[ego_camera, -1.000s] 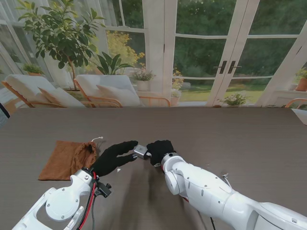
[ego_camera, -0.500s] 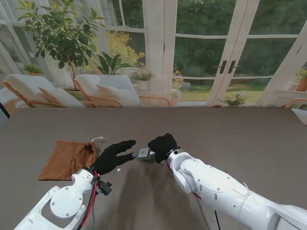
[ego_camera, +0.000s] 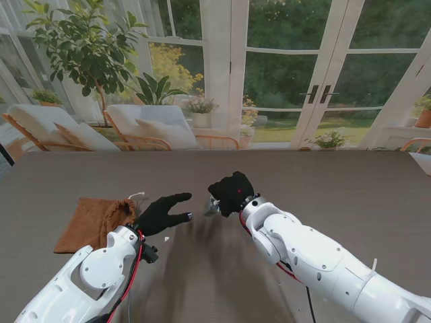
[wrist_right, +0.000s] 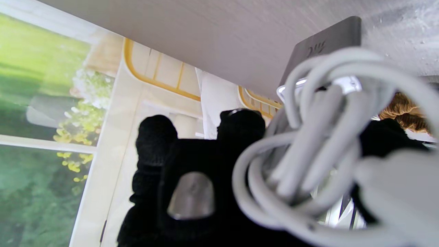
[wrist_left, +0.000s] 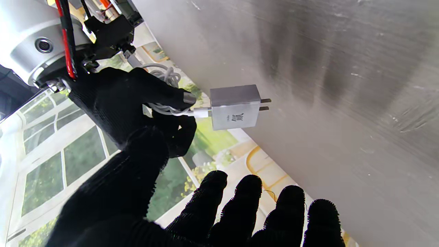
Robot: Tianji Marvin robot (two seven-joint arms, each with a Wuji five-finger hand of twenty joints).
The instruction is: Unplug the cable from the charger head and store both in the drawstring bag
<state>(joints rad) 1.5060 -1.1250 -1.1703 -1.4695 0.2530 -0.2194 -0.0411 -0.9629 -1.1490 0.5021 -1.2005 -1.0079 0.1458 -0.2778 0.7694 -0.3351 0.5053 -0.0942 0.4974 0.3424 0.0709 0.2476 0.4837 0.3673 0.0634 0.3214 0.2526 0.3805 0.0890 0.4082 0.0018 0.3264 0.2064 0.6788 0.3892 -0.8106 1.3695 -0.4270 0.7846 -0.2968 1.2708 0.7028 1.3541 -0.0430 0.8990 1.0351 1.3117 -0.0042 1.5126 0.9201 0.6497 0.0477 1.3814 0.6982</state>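
My right hand (ego_camera: 231,191) is shut on the coiled white cable (wrist_left: 164,77), raised off the table. The grey charger head (wrist_left: 235,106) sticks out from that fist with its prongs pointing away, and the cable's plug sits in it. In the stand view the charger head (ego_camera: 213,206) shows just left of the right hand. My left hand (ego_camera: 165,212) hovers a short way to the left, open with fingers (wrist_left: 257,206) spread and touching nothing. The brown drawstring bag (ego_camera: 94,222) lies flat at the left. The right wrist view is filled by the cable (wrist_right: 308,154) and charger head (wrist_right: 322,44).
The brown table (ego_camera: 337,188) stretches wide to the right and far side. The bag's white drawstring (ego_camera: 137,196) trails from its mouth near my left hand. Behind the table's far edge are chairs and glass doors.
My right hand has lifted and drawn away from the left hand, farther from me, taking the charger head and cable along. The left hand no longer touches the charger and stays open.
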